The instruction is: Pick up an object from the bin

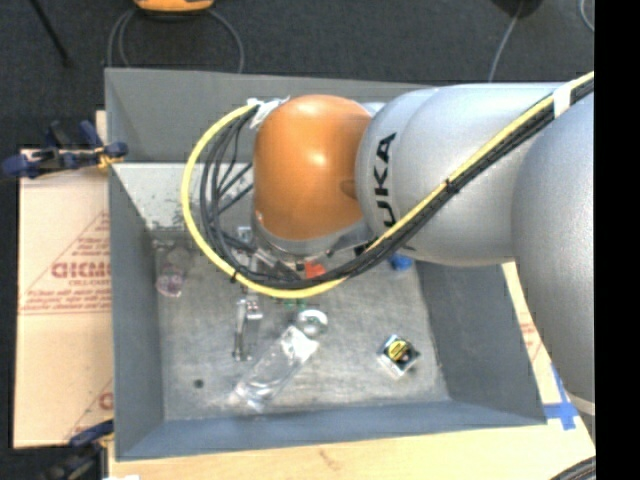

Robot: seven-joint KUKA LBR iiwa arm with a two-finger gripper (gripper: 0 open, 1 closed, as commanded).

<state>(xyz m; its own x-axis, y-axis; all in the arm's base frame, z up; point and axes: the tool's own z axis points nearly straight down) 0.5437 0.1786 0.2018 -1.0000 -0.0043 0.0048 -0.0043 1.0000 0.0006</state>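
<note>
My gripper (pixel 244 328) reaches down from under the orange dome into the left middle of the bin. Just to its right and below lies a crumpled clear plastic piece (pixel 275 368), running toward the bin's front wall. A small white curved piece (pixel 313 320) rests at the upper end of that plastic. A little clear cup with a purple bottom (pixel 171 274) stands to the gripper's left, near the left wall. None of these is seen held by the gripper.
A small black and yellow block (pixel 398 354) lies at the right front of the bin floor. A bit of blue (pixel 400 263) peeks out from under the arm. The arm and its cables cover the back half of the bin.
</note>
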